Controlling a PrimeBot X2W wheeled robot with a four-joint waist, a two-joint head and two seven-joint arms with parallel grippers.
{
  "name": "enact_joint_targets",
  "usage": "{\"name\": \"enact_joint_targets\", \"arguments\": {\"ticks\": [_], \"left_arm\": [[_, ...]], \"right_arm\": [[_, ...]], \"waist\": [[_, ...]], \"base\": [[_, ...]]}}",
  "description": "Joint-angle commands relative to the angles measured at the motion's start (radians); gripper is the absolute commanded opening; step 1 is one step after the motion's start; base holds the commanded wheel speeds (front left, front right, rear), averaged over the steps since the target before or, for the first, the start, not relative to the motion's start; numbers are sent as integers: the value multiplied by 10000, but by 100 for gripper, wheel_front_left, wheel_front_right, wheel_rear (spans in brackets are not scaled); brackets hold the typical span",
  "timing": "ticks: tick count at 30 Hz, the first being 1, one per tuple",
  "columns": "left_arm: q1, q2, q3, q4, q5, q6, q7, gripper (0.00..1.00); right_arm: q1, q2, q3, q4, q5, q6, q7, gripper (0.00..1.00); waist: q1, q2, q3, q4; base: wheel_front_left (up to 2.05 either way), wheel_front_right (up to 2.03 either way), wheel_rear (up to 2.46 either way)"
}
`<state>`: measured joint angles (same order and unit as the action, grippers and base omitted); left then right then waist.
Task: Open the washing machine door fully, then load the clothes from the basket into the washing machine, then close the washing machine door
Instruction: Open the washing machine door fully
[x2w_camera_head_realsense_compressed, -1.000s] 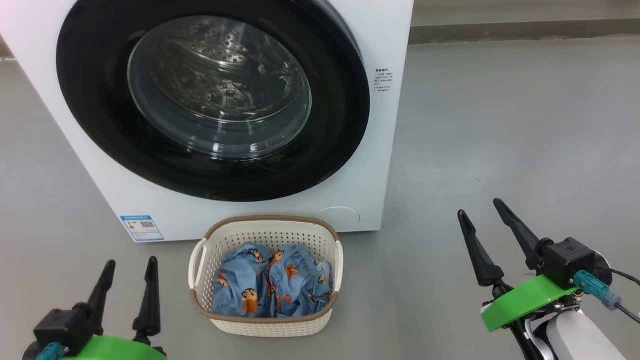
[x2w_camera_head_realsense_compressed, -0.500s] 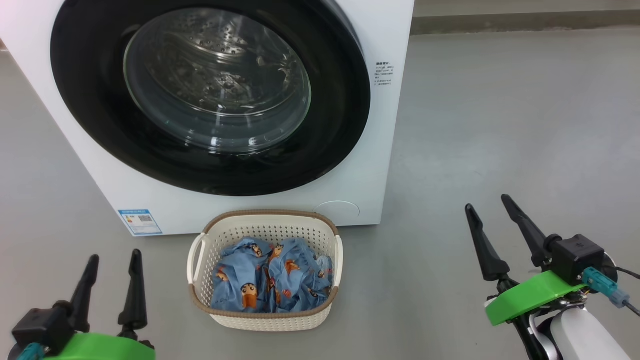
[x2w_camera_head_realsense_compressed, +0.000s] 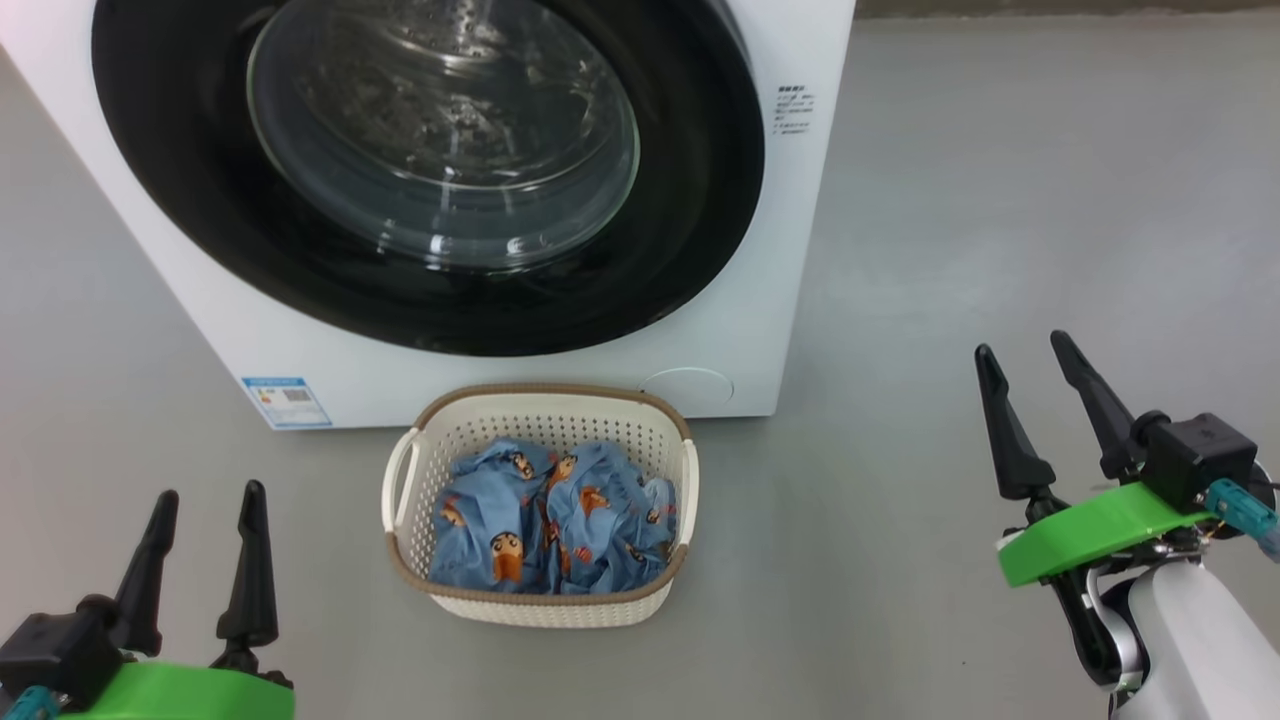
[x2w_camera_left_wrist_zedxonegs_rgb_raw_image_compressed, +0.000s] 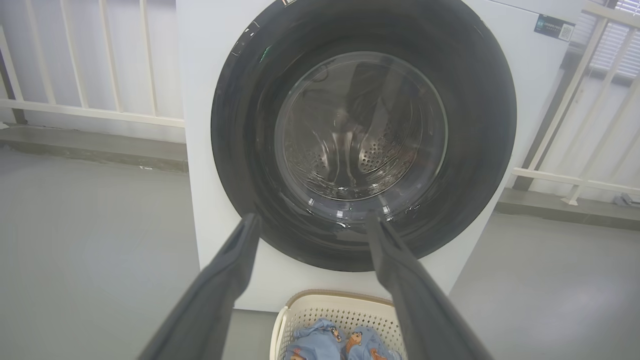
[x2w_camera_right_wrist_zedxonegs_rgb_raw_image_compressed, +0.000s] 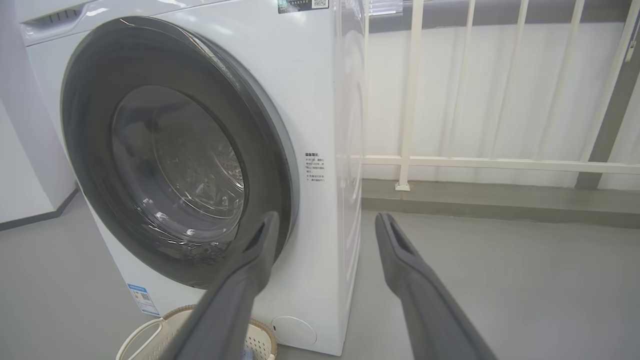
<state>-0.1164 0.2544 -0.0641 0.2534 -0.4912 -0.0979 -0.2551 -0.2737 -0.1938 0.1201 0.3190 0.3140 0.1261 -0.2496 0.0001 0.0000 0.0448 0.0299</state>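
The white washing machine (x2w_camera_head_realsense_compressed: 780, 250) stands ahead with its round black-rimmed washing machine door (x2w_camera_head_realsense_compressed: 440, 160) shut against the front; the steel drum shows through the glass. The cream basket (x2w_camera_head_realsense_compressed: 540, 400) sits on the floor in front of it, holding the light blue printed clothes (x2w_camera_head_realsense_compressed: 555, 520). My left gripper (x2w_camera_head_realsense_compressed: 210, 495) is open at the lower left, left of the basket, nothing between its fingers. At the right, my right gripper (x2w_camera_head_realsense_compressed: 1025, 345) stands open and empty, well clear of the machine. The left wrist view faces the door (x2w_camera_left_wrist_zedxonegs_rgb_raw_image_compressed: 365, 140) with the basket (x2w_camera_left_wrist_zedxonegs_rgb_raw_image_compressed: 340, 305) below. The right wrist view sees the door (x2w_camera_right_wrist_zedxonegs_rgb_raw_image_compressed: 170, 155) obliquely.
A grey floor (x2w_camera_head_realsense_compressed: 1000, 200) stretches to the right of the machine. A white railing (x2w_camera_right_wrist_zedxonegs_rgb_raw_image_compressed: 480, 162) and a raised kerb (x2w_camera_right_wrist_zedxonegs_rgb_raw_image_compressed: 500, 200) run behind it. A blue energy label (x2w_camera_head_realsense_compressed: 285, 400) sits at the machine's lower left corner.
The head camera has tilted down and moved closer, so machine and basket sit higher in view. Both grippers stay open; the right one shows higher and further right.
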Motion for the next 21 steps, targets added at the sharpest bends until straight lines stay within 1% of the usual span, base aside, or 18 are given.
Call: {"name": "enact_joint_targets", "arguments": {"ticks": [1, 3, 5, 12, 17, 18, 19, 21], "left_arm": [[-298, 249, 388, -346, 90, -71, -66, 100], [-332, 276, 401, -408, 91, -120, -66, 100], [-336, 289, 375, -418, 61, -165, -66, 100], [-501, 311, 373, -532, -26, -266, -66, 100], [-622, 339, 365, -539, -98, -302, -66, 100], [-647, 345, 363, -538, -115, -306, -66, 100], [-672, 354, 361, -541, -133, -310, -66, 100], [-726, 374, 353, -544, -161, -316, -66, 100]], "right_arm": [[-362, -66, 104, -177, -81, 46, -122, 100], [-514, -70, -1, -124, -32, 46, -122, 100], [-674, 15, -212, -48, 229, 46, -122, 100], [-1473, -14, -503, 310, 936, 46, -122, 100], [-2104, -101, -745, 360, 1857, 46, -89, 100], [-2235, -151, -789, 365, 2042, 46, -50, 91], [-2374, -193, -810, 372, 2256, 46, 13, 67], [-2666, -304, -820, 413, 2681, 46, 193, 24]], "waist": [[-1, 0, 168, 140], [-1, 0, 304, 210], [-1, 0, 450, 270], [-1, 0, 953, 447], [-1, 0, 1237, 559], [-1, 0, 1296, 582], [-1, 0, 1358, 602], [-1, 0, 1484, 648]], "base": [[0, 0, 0], [0, 0, 0], [0, 0, 0], [0, 0, 0], [0, 0, 0], [0, 0, 0], [0, 0, 0], [0, 0, 0]]}}
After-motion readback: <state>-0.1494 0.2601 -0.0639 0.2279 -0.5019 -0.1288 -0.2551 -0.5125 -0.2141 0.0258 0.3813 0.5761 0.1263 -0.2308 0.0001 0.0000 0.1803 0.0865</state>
